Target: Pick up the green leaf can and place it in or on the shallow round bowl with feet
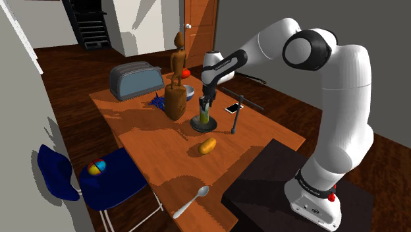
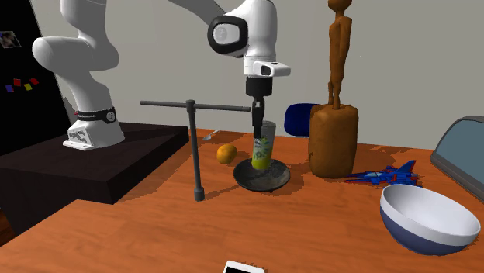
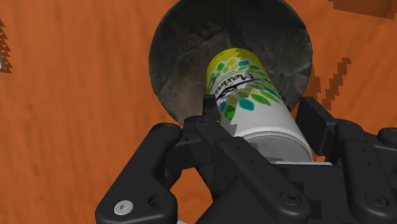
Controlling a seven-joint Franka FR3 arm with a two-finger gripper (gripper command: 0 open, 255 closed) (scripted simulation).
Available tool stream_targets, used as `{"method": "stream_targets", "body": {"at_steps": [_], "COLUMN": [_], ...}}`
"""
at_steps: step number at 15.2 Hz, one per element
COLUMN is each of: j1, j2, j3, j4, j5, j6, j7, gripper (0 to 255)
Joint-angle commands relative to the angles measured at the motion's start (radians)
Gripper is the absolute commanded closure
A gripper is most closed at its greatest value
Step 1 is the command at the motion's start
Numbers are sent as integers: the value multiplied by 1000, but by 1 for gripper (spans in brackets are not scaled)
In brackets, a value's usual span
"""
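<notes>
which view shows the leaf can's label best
The wrist view: the leaf can sits close up between the jaws, its green and yellow leaves plain, with the dark bowl behind it. The second exterior view shows it small and upright over the bowl; the shoulder view shows a sliver below the jaws.

Here we have the black gripper (image 2: 257, 116) pointing straight down, clasping the top of the leaf-printed can (image 2: 264, 151), which stands upright in the dark shallow bowl (image 2: 273, 180). Just to the view's left we spot an orange fruit (image 2: 226, 153) and a black T-shaped stand (image 2: 195, 147). To the right we see a brown carved figure (image 2: 334, 132) and a blue toy jet (image 2: 385, 177). Nearer us sits a white-and-blue bowl (image 2: 428, 219).
</notes>
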Motion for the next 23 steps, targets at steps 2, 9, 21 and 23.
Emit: {"method": "stream_targets", "body": {"at_steps": [2,9,21,23], "j1": [2,2,-2,-2], "j2": [27,37,-43,-43], "j3": [-2,-2,3,3], "j4": [-3,-4,11,11], "j5": [-3,-4,4,4], "j6": [31,42,-53,-53], "j7": [2,3,-2,-2], "gripper": [255,255,0,0]}}
